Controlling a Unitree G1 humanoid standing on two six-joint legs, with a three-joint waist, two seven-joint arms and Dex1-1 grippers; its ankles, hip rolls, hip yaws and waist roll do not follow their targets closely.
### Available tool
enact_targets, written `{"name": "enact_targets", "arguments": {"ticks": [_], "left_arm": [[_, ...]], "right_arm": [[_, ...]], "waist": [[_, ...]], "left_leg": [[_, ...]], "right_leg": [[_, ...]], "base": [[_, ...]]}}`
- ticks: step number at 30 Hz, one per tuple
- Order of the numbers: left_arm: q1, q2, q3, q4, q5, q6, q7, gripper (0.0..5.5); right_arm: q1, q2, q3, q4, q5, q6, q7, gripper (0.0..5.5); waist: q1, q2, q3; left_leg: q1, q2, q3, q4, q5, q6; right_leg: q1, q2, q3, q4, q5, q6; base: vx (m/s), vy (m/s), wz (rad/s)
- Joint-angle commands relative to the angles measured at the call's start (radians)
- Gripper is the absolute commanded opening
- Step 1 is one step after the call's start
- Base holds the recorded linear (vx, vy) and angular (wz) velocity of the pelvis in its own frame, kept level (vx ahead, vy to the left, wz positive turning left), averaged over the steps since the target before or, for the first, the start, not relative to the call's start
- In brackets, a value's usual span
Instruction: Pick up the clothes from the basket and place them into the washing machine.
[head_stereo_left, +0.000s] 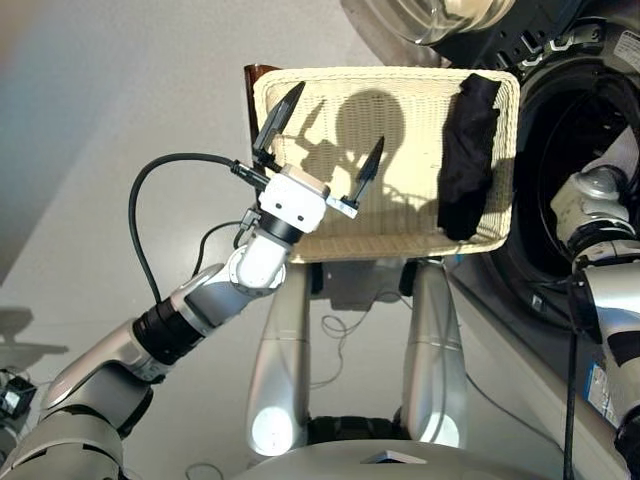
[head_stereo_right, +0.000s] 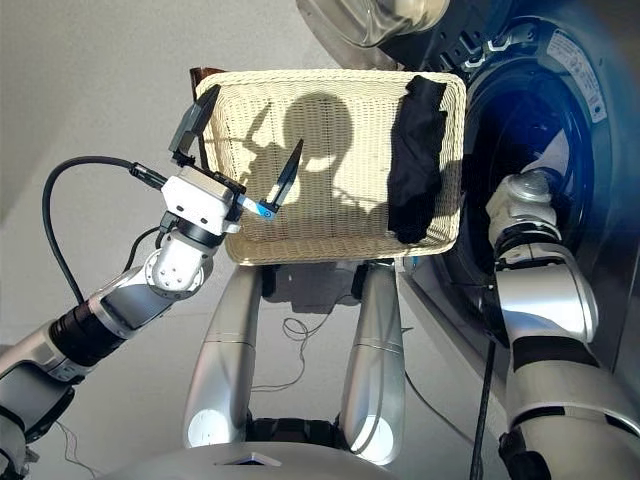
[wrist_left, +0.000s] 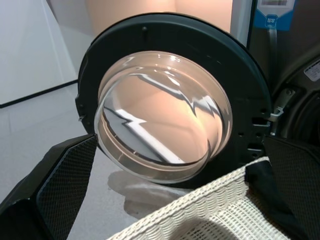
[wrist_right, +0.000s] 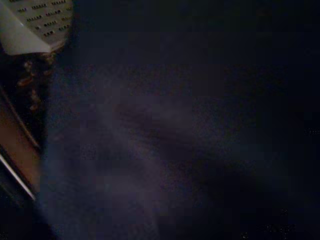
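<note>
Filling the upper right of the head views, the washing machine (head_stereo_left: 590, 150) stands with its dark round opening exposed and its glass door (wrist_left: 165, 115) swung open toward the top centre; in the left wrist view the door shows as a clear bowl in a black ring; the right arm (head_stereo_right: 540, 290) runs up the right side of the frame and reaches into the opening, so its claw is out of sight in both head views; the right wrist view shows only dim dark blue cloth (wrist_right: 165, 140) close to the lens, with a patch of perforated metal drum (wrist_right: 35, 20) at one corner, and I cannot tell how far that claw is open or whether it grips the cloth; the basket (head_stereo_left: 330, 100) sits in the upper middle of the frame, just left of the machine's opening; one black garment (head_stereo_left: 468, 155) lies as a narrow strip along its right end; the rest of the basket's woven floor is bare; the left claw (head_stereo_left: 325, 135) hangs over the basket's left part, its two black fingers spread wide apart and holding nothing.
</note>
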Motion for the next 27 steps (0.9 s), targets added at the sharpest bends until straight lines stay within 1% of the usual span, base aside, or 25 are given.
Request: {"name": "enact_targets", "arguments": {"ticks": [1, 8, 9, 11, 12, 14, 15, 16, 18, 19, 20, 22, 23, 24, 25, 27], "left_arm": [[0.027, -0.014, 0.039, -0.142, 0.019, -0.041, 0.021, 5.5], [0.025, -0.014, 0.045, -0.14, 0.013, -0.042, 0.022, 5.5], [0.021, -0.012, 0.047, -0.14, 0.013, -0.041, 0.022, 5.5], [0.026, -0.014, 0.049, -0.138, 0.012, -0.04, 0.021, 5.5], [0.022, -0.013, 0.051, -0.138, 0.012, -0.04, 0.021, 5.5], [0.029, -0.021, 0.062, -0.136, 0.011, -0.044, 0.023, 5.5], [0.036, -0.022, 0.063, -0.133, 0.011, -0.043, 0.023, 5.5], [0.034, -0.023, 0.066, -0.131, 0.011, -0.041, 0.025, 5.5], [0.039, -0.025, 0.071, -0.129, 0.011, -0.04, 0.023, 5.5], [0.044, -0.027, 0.078, -0.128, 0.011, -0.039, 0.022, 5.5], [0.056, -0.035, 0.092, -0.126, 0.014, -0.039, 0.015, 5.5], [0.068, -0.033, 0.101, -0.126, 0.016, -0.045, 0.002, 5.5], [0.073, -0.036, 0.102, -0.124, 0.018, -0.048, -0.002, 5.5], [0.073, -0.036, 0.101, -0.124, 0.018, -0.048, -0.002, 5.5], [0.08, -0.027, 0.106, -0.121, 0.02, -0.053, -0.009, 5.5], [0.092, -0.019, 0.112, -0.12, 0.022, -0.053, -0.016, 5.5]], "right_arm": [[-0.051, -0.115, 0.022, -0.01, 0.038, -0.05, -0.03, 5.5], [-0.036, -0.091, 0.016, -0.012, 0.07, -0.066, -0.017, 5.5], [-0.041, -0.091, 0.015, -0.013, 0.07, -0.066, -0.018, 5.5], [-0.027, -0.074, 0.019, -0.034, 0.075, -0.079, -0.011, 5.5], [-0.031, -0.074, 0.018, -0.036, 0.074, -0.079, -0.012, 5.5], [0.0, -0.04, 0.016, -0.09, 0.097, -0.112, -0.001, 5.5], [0.019, -0.025, 0.016, -0.109, 0.105, -0.124, 0.005, 5.5], [0.024, -0.01, 0.021, -0.13, 0.103, -0.134, 0.007, 5.5], [0.049, 0.012, 0.026, -0.166, 0.107, -0.145, 0.018, 5.5], [0.077, 0.038, 0.034, -0.222, 0.108, -0.166, 0.026, 5.5], [0.162, 0.081, 0.06, -0.362, 0.109, -0.202, 0.076, 5.5], [0.25, 0.081, 0.118, -0.515, 0.013, -0.206, 0.112, 5.5], [0.288, 0.094, 0.119, -0.567, 0.014, -0.217, 0.134, 5.5], [0.291, 0.094, 0.118, -0.57, 0.014, -0.216, 0.133, 5.5], [0.351, 0.109, 0.134, -0.662, 0.017, -0.232, 0.176, 5.5], [0.414, 0.124, 0.153, -0.769, 0.01, -0.246, 0.215, 5.5]], "waist": [[-0.02, 0.058, -0.016], [-0.023, 0.055, -0.016], [-0.024, 0.055, -0.016], [-0.026, 0.052, -0.016], [-0.027, 0.051, -0.016], [-0.032, 0.045, -0.016], [-0.034, 0.043, -0.016], [-0.035, 0.041, -0.016], [-0.038, 0.038, -0.016], [-0.042, 0.035, -0.016], [-0.051, 0.027, -0.016], [-0.057, 0.017, -0.016], [-0.06, 0.015, -0.016], [-0.059, 0.015, -0.016], [-0.063, 0.013, -0.016], [-0.067, 0.011, -0.016]], "left_leg": [[0.076, 0.021, 0.017, -0.084, 0.041, -0.07], [0.09, 0.02, 0.017, -0.096, 0.041, -0.068], [0.082, 0.019, 0.017, -0.102, 0.053, -0.067], [0.093, 0.021, 0.018, -0.098, 0.042, -0.067], [0.085, 0.02, 0.018, -0.104, 0.054, -0.066], [0.09, 0.021, 0.021, -0.107, 0.051, -0.065], [0.1, 0.022, 0.022, -0.105, 0.043, -0.066], [0.093, 0.021, 0.024, -0.112, 0.055, -0.065], [0.096, 0.021, 0.025, -0.114, 0.054, -0.065], [0.094, 0.023, 0.027, -0.113, 0.055, -0.064], [0.099, 0.024, 0.028, -0.111, 0.047, -0.065], [0.101, 0.026, 0.03, -0.12, 0.054, -0.065], [0.1, 0.025, 0.029, -0.12, 0.055, -0.065], [0.101, 0.025, 0.029, -0.12, 0.055, -0.065], [0.098, 0.026, 0.028, -0.123, 0.058, -0.065], [0.096, 0.027, 0.027, -0.125, 0.062, -0.065]], "right_leg": [[0.053, 0.018, 0.002, 0.095, -0.139, -0.007], [0.069, 0.022, 0.006, 0.077, -0.137, -0.009], [0.062, 0.022, 0.006, 0.071, -0.125, -0.009], [0.073, 0.023, 0.008, 0.074, -0.134, -0.009], [0.066, 0.022, 0.008, 0.068, -0.123, -0.009], [0.07, 0.025, 0.01, 0.063, -0.124, -0.01], [0.079, 0.026, 0.011, 0.065, -0.132, -0.01], [0.072, 0.027, 0.011, 0.057, -0.12, -0.01], [0.074, 0.028, 0.012, 0.057, -0.12, -0.011], [0.072, 0.029, 0.014, 0.056, -0.119, -0.011], [0.077, 0.035, 0.018, 0.057, -0.126, -0.011], [0.074, 0.036, 0.019, 0.05, -0.121, -0.012], [0.075, 0.037, 0.02, 0.049, -0.12, -0.012], [0.076, 0.037, 0.02, 0.049, -0.12, -0.012], [0.073, 0.038, 0.021, 0.046, -0.118, -0.01], [0.071, 0.038, 0.021, 0.045, -0.116, -0.01]], "base": [[0.0, 0.0, 0.0], [0.0, 0.0, 0.0], [0.0, 0.0, 0.0], [0.0, 0.0, 0.0], [0.0, 0.0, 0.0], [0.0, 0.0, 0.0], [0.0, 0.0, 0.0], [0.0, 0.0, 0.0], [0.0, 0.0, 0.0], [0.0, 0.0, 0.0], [0.0, 0.0, 0.0], [0.0, 0.0, 0.0], [0.0, 0.0, 0.0], [0.0, 0.0, 0.0], [0.0, 0.0, 0.0], [0.0, 0.0, 0.0]]}}
